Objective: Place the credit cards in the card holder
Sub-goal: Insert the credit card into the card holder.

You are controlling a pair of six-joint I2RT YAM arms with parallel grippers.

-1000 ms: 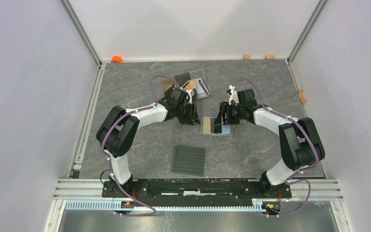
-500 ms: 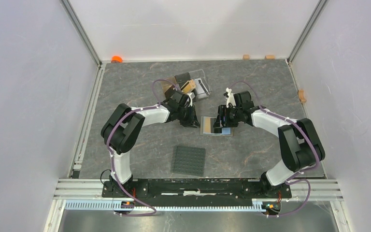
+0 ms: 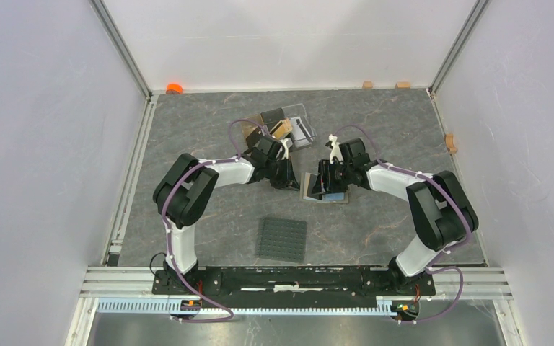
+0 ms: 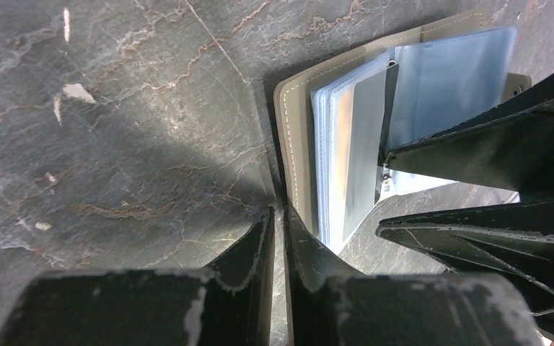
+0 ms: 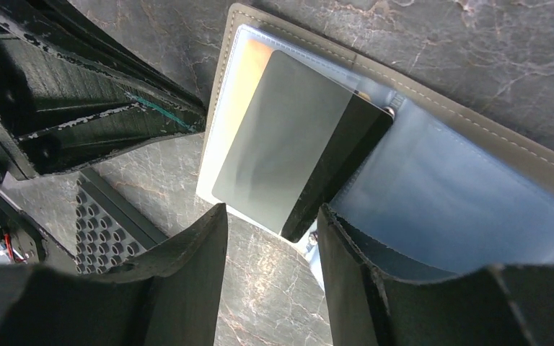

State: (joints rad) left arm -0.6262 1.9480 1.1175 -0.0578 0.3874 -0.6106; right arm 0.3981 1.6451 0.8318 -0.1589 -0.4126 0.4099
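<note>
- Card holder point(image 4: 294, 130) lay open and flat near the middle of the table point(image 4: 115, 108), between the two grippers. Its long axis ran left-right, with the clear pockets facing up.
- One dark card point(image 5: 288, 137) with a black stripe lay on the left bank of pockets, its stripe edge against the fold. Its long axis ran roughly near-far, and its near end lay just within the pocket edge. I could not tell whether the far end was inside a sleeve.
- An orange tint showed through the pocket beneath it.
- Left gripper point(image 4: 278, 238): jaws almost together, tips at the holder's left cover edge. Whether they pinched the cover or only pressed on it was not visible.
- Right gripper point(image 5: 273, 231): jaws apart, straddling the card's near end, with no clamping visible.
- Handling, judged: the card should be light, stiff and slick. It is best held by its long edges at the near end and pushed along its length. The pockets look thin, floppy and glossy, and likely to buckle or cling. The holder is light and may slide unless pinned.
- The clear stand point(image 3: 296, 130) stood far of the holder, and the grey studded mat point(image 3: 283, 239) near of it.
</note>
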